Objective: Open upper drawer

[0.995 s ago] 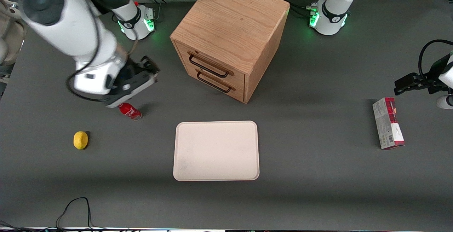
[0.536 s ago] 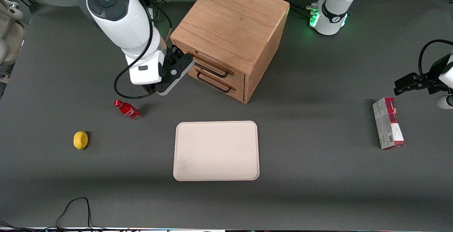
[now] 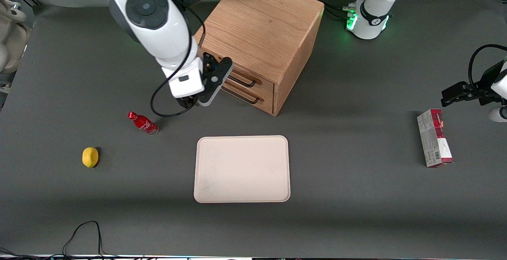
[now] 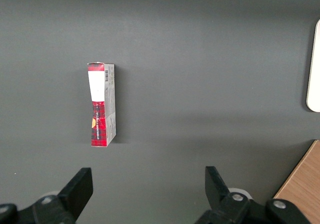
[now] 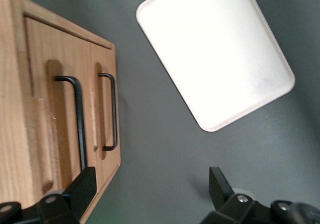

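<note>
The wooden cabinet (image 3: 261,22) stands mid-table, both drawers shut. The upper drawer (image 3: 266,88) has a black bar handle (image 3: 244,81), partly hidden by my arm in the front view. In the right wrist view this handle (image 5: 79,119) runs beside the lower drawer's twin handle (image 5: 114,112). My right gripper (image 3: 198,98) hangs just in front of the drawer fronts and points down at the table. It is open (image 5: 150,191) with nothing between its fingers. One finger (image 5: 80,186) overlaps the cabinet's front and the end of the upper drawer's handle.
A pale tray (image 3: 241,169) lies nearer the camera than the cabinet. A red bottle (image 3: 142,122) and a yellow lemon (image 3: 90,157) sit toward the working arm's end. A red and grey box (image 3: 433,138) lies toward the parked arm's end.
My arm has swung from above the red bottle over to the cabinet, and the gripper now hangs in front of the drawers. Nothing else moved.
</note>
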Available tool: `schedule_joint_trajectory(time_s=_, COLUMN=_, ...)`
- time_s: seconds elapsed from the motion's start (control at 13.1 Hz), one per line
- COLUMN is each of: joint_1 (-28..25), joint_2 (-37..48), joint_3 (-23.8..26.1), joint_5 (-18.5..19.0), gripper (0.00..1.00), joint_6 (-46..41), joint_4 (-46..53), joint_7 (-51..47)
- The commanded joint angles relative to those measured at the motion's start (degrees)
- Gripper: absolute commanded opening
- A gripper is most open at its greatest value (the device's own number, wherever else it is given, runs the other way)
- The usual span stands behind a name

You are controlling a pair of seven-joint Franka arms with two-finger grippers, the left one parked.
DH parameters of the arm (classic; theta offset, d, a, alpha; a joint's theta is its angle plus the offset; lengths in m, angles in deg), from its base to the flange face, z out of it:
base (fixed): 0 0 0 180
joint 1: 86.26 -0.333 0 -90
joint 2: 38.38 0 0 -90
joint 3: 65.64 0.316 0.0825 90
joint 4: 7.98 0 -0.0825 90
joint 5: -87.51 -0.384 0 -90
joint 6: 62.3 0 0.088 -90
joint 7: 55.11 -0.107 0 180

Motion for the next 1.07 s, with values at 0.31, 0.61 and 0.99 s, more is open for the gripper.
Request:
schedule_joint_trajectory(time_s=0.31, joint_1=-0.8, joint_2=-1.3, joint_3=0.0, joint_5=-7.7, gripper=1.00, joint_6=-0.8, joint_4=0.0, joint_7=1.0)
schedule_joint_trajectory(time_s=0.61, joint_1=-0.7, joint_2=-0.7, joint_3=0.0, joint_5=-8.4, gripper=1.00, joint_6=-1.2, joint_4=-2.7, joint_7=1.1)
schedule_joint_trajectory(time_s=0.99, joint_1=-0.7, joint_2=3.4, joint_3=-0.5, joint_5=-11.9, gripper=1.00, joint_6=0.8, joint_4=-8.9, joint_7=1.2)
